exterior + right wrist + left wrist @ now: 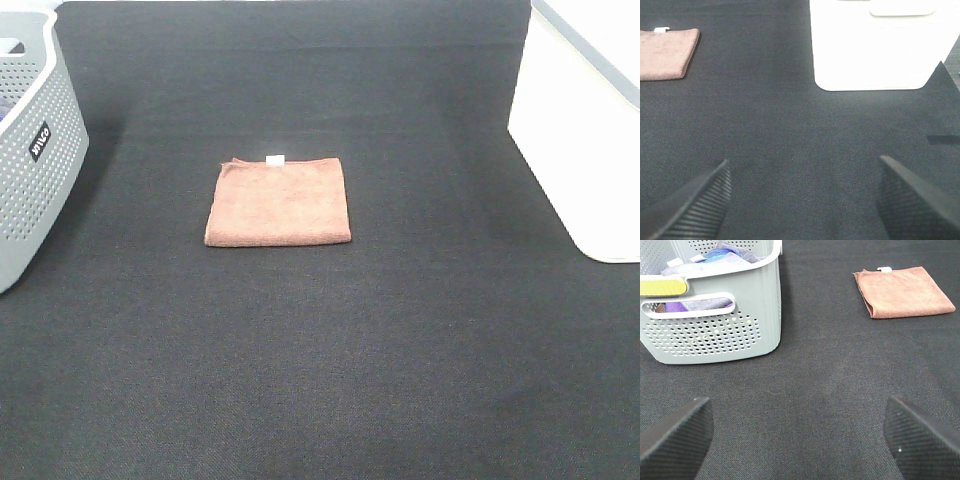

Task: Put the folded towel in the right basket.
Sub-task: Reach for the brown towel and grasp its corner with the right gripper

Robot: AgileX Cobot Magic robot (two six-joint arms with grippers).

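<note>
A folded brown towel (279, 202) with a small white tag lies flat on the black cloth table, near the middle. It also shows in the left wrist view (902, 291) and at the edge of the right wrist view (666, 52). The right basket (585, 130) is white and solid-walled, at the right edge; the right wrist view shows its wall (875, 47). My left gripper (800, 440) is open and empty, well short of the towel. My right gripper (802, 202) is open and empty, over bare cloth in front of the white basket. Neither arm shows in the exterior view.
A grey perforated basket (30, 150) stands at the left edge and holds several coloured cloths, seen in the left wrist view (715, 305). The black cloth (320, 380) covers the whole table.
</note>
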